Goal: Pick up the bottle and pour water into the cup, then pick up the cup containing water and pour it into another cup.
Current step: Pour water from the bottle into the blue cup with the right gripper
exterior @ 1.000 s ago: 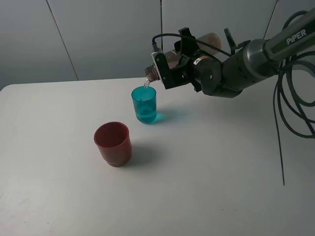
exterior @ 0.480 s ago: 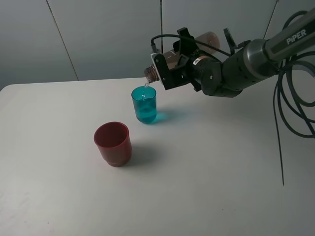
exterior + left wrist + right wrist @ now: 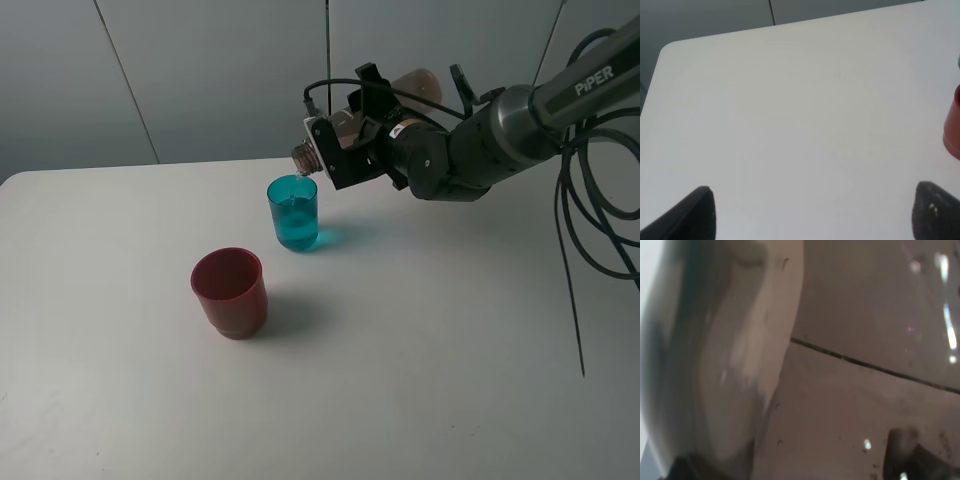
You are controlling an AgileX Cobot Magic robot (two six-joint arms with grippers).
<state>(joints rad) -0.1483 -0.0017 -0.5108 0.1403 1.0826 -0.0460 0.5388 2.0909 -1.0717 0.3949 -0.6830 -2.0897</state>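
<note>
Bottle (image 3: 342,122) hangs tilted almost level in the air, clamped in the right pincer (image 3: 370,125). Its open neck points left and sits just above the rim of the cup (image 3: 292,213). That teal cup stands upright toward the far side of the white desk (image 3: 450,350). Another cup (image 3: 229,292), red and wider, stands upright nearer and to the left, apart from the teal one. The left pincer (image 3: 815,217) hovers above the desk with its fingers wide apart, gripping nothing.
</note>
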